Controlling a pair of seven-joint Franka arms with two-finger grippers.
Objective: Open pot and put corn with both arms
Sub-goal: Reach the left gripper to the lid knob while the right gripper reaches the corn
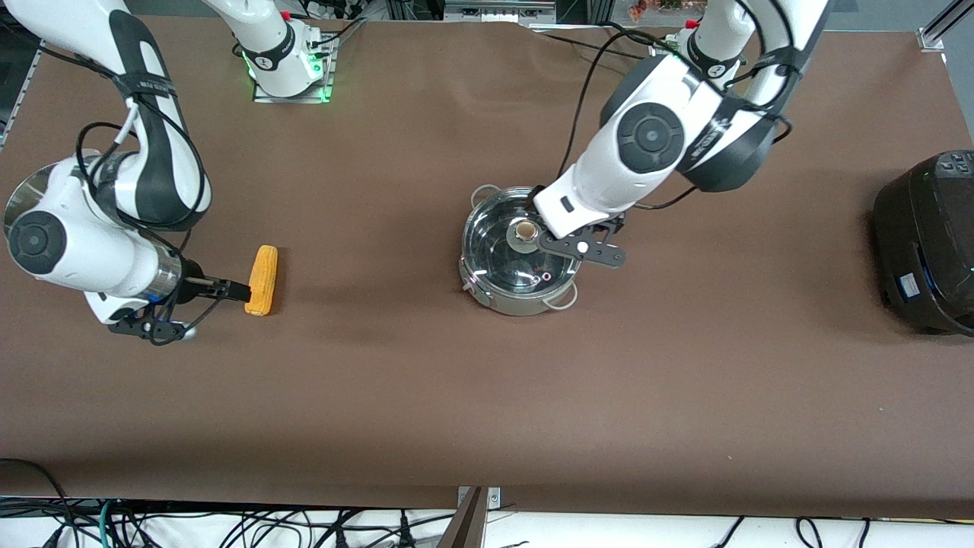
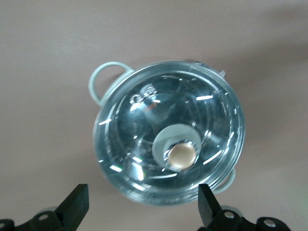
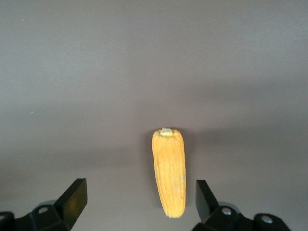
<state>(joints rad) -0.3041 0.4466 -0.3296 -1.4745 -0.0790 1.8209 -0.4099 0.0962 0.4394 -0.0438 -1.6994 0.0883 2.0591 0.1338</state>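
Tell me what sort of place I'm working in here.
Likely a robotics lab test bench, not a kitchen: two arms bolted to a brown-covered table, cables along its edge. Left tool hangs open over the lidded pot; right tool is open by the corn.

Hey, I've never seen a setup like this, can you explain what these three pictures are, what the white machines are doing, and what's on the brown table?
These are two white robot arms, each ending in a black two-finger gripper. The big picture looks down from a high camera facing them; the two small ones come from cameras on each arm's wrist.

On the brown table sits a shiny steel pot with its glass lid on, and a yellow corn cob lies toward the right arm's end. A black cooker stands at the left arm's end.

The left gripper hangs open over the lid's tan knob. The right gripper is open, high above the corn. Nothing is held yet.
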